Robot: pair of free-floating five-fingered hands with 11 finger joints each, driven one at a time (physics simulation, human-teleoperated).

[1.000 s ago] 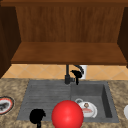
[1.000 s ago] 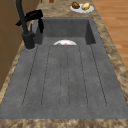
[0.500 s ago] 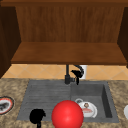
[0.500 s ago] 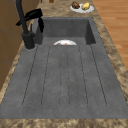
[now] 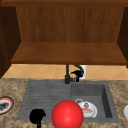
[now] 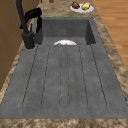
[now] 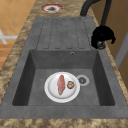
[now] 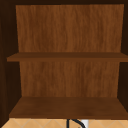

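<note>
My right hand (image 5: 78,74) hovers at the black faucet (image 5: 67,76), just right of its stem and under the curved spout. The right side view has this hand (image 7: 102,35) as a dark rounded shape against the faucet's base (image 7: 100,45); in the left side view the hand (image 6: 35,14) sits high beside the stem (image 6: 25,27). My left hand (image 5: 37,116) floats low over the drainboard's front left corner. A white plate (image 7: 52,87) with a red strip of meat and a small round piece lies in the basin. A red ball (image 5: 67,114) sits at the sink's front edge.
The grey ribbed drainboard (image 6: 65,75) lies left of the basin (image 7: 37,62). A red-rimmed plate (image 5: 5,105) rests on the left counter, and a plate with food (image 6: 81,7) on the right counter. A wooden shelf cabinet (image 8: 67,105) hangs above the sink.
</note>
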